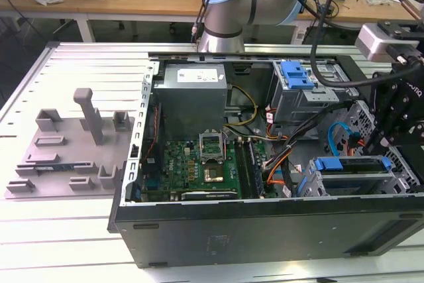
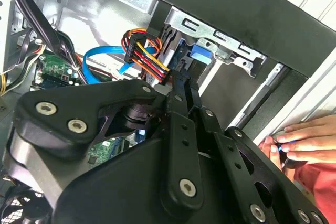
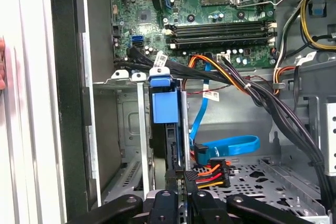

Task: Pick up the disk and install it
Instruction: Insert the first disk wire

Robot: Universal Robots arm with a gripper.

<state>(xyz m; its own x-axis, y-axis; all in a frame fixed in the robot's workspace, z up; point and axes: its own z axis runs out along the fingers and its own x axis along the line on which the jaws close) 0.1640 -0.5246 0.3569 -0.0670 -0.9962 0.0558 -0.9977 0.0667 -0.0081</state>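
The disk stands edge-on in a slot of the grey drive cage [image 3: 137,129], and its blue carrier frame [image 3: 163,103] faces the opening. That blue frame [image 2: 202,53] also shows in the second wrist view, and in the exterior view [image 1: 329,164] it sits at the case's lower right. My black gripper [image 2: 182,77] reaches down into the cage with its two fingers [image 2: 176,108] close together, the tips at the disk's blue end. In the first wrist view the gripper [image 3: 175,156] runs along the disk's dark edge. In the exterior view the gripper [image 1: 391,130] hangs over the cage.
The open computer case [image 1: 265,226] lies on a slatted white table. A power plug with red, orange and yellow wires [image 3: 210,174] and a blue data cable [image 3: 231,145] lie beside the slot. A person's hand [image 2: 299,140] is beyond the case edge. A grey fixture tray [image 1: 66,150] sits at the exterior view's left.
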